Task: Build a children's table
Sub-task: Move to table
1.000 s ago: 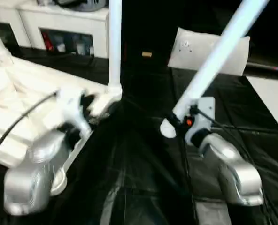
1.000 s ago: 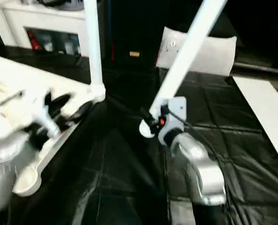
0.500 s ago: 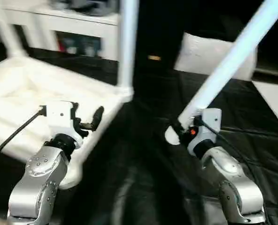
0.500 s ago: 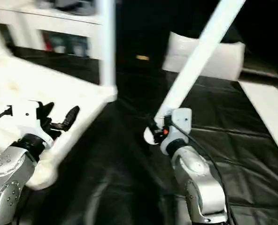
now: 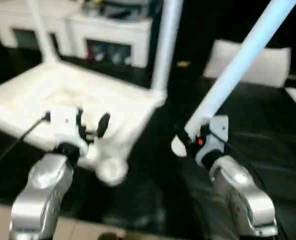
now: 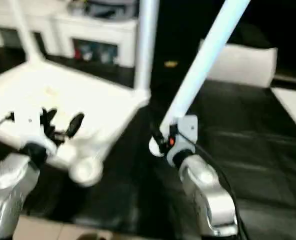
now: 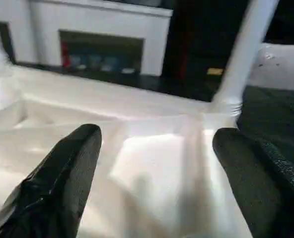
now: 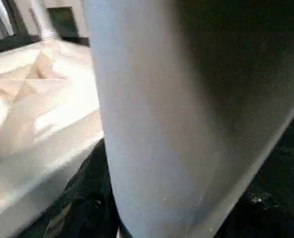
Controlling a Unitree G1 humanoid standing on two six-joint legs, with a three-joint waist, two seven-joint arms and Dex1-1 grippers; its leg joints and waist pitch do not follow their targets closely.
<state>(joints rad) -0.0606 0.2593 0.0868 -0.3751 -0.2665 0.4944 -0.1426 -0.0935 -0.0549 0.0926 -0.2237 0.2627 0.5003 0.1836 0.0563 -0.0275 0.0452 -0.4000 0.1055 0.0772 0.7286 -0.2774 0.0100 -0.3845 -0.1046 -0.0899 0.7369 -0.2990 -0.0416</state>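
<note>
A gap of black cloth [image 5: 153, 150] is left between the tabletop [image 5: 63, 97] and the right gripper [image 5: 185, 140]; the slanted held leg [image 5: 238, 60] leans away from it to the right, and it is bounded by an upright leg [image 5: 163, 45].

Your right wrist camera looks straight at a white table leg [image 8: 157, 124], very close. Beside it lies the upturned tabletop [image 8: 33, 114], apparently ribbed, on a black surface [image 8: 281, 163].
</note>
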